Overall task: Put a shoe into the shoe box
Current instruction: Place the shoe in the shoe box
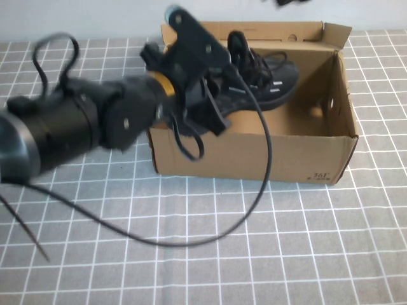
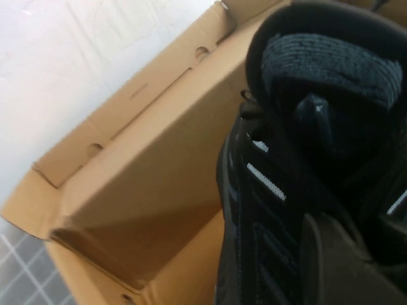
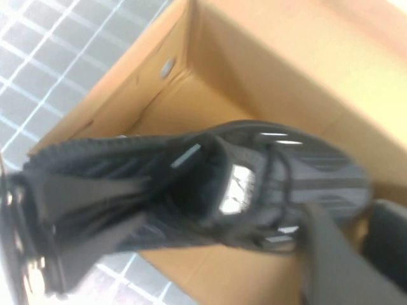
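A black shoe (image 1: 264, 73) with white marks is held tilted over the open cardboard shoe box (image 1: 254, 155), toe toward the far right. My left gripper (image 1: 213, 105) reaches over the box's left wall and is closed on the shoe's heel end. In the left wrist view the shoe (image 2: 305, 146) fills the right half of the picture, with one finger (image 2: 334, 267) against it. My right gripper (image 3: 359, 254) is out of the high view; its wrist view shows it above the box, closing and empty, beside the shoe (image 3: 254, 184).
The box (image 3: 191, 95) stands on a grey cloth with a white grid (image 1: 286, 254). A black cable (image 1: 261, 184) loops from the left arm over the box's front wall onto the cloth. The right half of the box floor (image 1: 311, 121) is bare.
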Robot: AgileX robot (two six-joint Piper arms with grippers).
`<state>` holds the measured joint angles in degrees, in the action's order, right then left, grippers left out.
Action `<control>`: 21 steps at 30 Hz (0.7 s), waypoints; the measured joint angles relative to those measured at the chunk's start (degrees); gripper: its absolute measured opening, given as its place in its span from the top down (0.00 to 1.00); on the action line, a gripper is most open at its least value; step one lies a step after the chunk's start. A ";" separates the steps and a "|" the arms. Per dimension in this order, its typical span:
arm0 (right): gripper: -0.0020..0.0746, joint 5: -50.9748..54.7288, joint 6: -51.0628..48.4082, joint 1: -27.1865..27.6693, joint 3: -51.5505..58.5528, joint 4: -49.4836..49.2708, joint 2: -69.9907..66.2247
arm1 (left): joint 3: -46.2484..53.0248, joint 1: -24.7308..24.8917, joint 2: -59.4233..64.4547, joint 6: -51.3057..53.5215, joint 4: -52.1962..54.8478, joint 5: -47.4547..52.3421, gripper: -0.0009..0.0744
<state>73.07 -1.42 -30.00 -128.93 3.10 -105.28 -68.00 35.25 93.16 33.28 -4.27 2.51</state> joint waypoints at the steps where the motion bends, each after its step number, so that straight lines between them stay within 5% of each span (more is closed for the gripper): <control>1: 0.88 0.00 0.00 0.00 0.00 0.55 1.12 | -1.65 -0.25 0.09 0.11 0.41 2.01 0.88; 9: 0.99 0.00 0.83 0.00 7.18 3.18 9.19 | -17.78 -1.72 1.57 6.62 -2.25 21.82 0.88; 21: 0.99 -0.14 5.45 0.00 21.43 7.92 17.23 | -32.50 -12.34 7.59 37.49 -33.54 44.38 0.88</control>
<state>72.93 4.03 -30.00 -107.50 11.02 -88.05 -100.50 22.91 100.75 70.78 -37.81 46.88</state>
